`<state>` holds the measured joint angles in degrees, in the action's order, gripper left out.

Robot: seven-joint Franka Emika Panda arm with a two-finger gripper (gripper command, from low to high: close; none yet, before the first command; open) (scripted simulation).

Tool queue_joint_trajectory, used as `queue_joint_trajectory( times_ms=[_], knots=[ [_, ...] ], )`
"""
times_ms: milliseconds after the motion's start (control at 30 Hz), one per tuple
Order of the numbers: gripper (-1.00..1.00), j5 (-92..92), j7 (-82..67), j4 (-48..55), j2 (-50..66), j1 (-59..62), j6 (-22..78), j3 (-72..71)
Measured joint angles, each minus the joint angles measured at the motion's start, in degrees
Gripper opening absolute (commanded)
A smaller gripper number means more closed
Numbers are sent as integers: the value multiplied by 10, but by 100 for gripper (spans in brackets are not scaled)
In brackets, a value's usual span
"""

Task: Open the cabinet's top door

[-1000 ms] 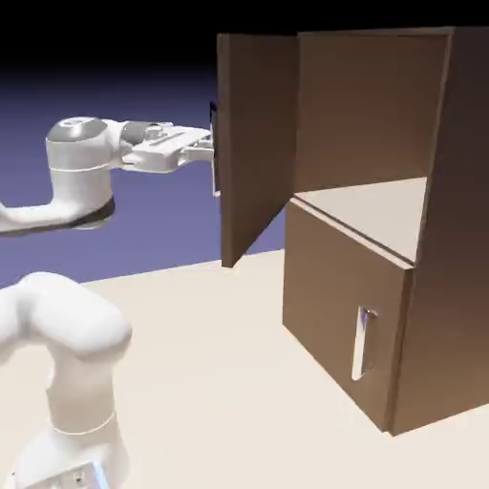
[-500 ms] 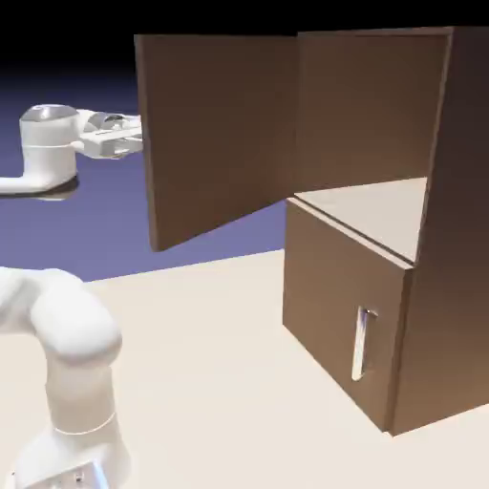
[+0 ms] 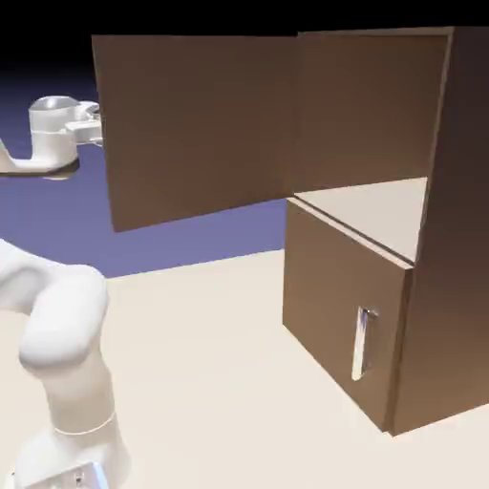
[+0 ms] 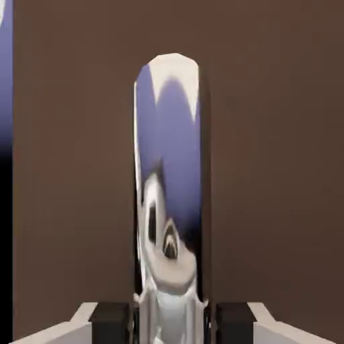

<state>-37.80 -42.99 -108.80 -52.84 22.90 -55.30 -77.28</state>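
The handle (image 4: 169,195) is held between the claw (image 4: 170,321) fingers; the top door (image 3: 196,124) should be pulled along its arc.

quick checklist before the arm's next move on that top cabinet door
1. Top door swung wide open: ok; the upper shelf shows.
2. End effector shut on the handle: ok; the hand view shows the fingers pressed on both sides of it.
3. End effector visible from outside: not ok; the door hides it, only the wrist shows.
4. Lower door shut: ok.
5. Room for the door to swing further: cannot tell.
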Motion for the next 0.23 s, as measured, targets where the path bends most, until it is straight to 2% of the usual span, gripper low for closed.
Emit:
queue_joint_trajectory(
  times_ms=[233],
  knots=[
    [-100,22,-44,140,-35,144,79,-74]
  ],
)
